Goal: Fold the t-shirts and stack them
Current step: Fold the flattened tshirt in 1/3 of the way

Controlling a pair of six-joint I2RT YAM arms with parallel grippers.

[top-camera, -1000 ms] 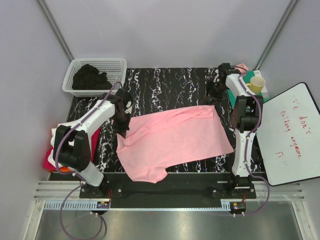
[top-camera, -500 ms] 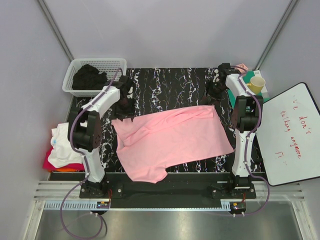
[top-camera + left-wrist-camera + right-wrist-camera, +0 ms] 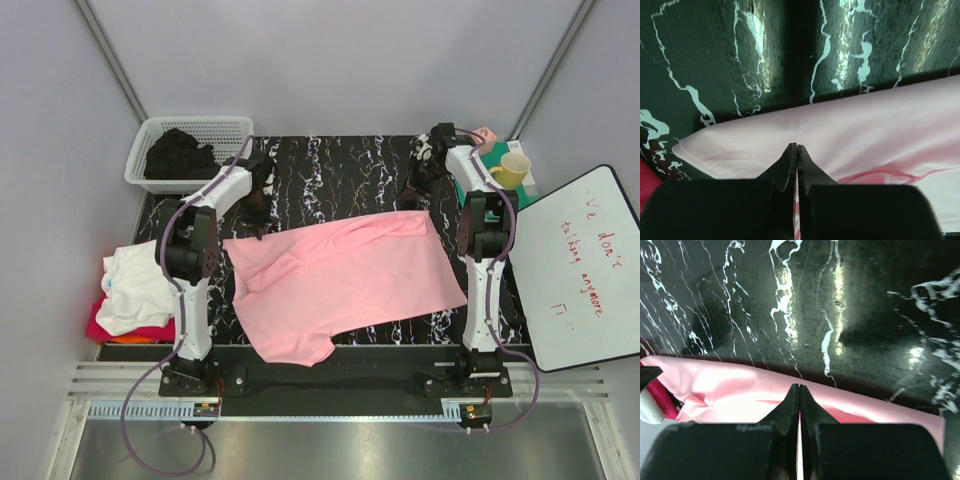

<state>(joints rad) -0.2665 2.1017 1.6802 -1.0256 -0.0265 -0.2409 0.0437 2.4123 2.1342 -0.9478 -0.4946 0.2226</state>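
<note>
Shows a pink t-shirt [image 3: 345,280] spread nearly flat across the middle of the black, white-veined bench [image 3: 340,165], with a lobe of cloth reaching toward the near edge on the left. Holds the left jaws shut and empty just above the shirt near its far left corner, with a sliver of pink between the tips in the left wrist view. Holds the right jaws likewise shut and empty, above the shirt's far edge near the right corner, with bare bench just beyond the tips in the right wrist view. Leaves the far edge of the shirt lying between the two arms, slightly creased near the right corner. Places a white mesh basket [image 3: 235,128] at the far left corner of the bench, with a dark garment [image 3: 180,155] bundled inside. Sets a folded pile on the bench at its left edge, a white garment [image 3: 135,285] on top of a red one [image 3: 108,328]. Includes, at the far right, a yellow cup [image 3: 515,170] and, nearer, a whiteboard [image 3: 580,290] with red handwriting.
</note>
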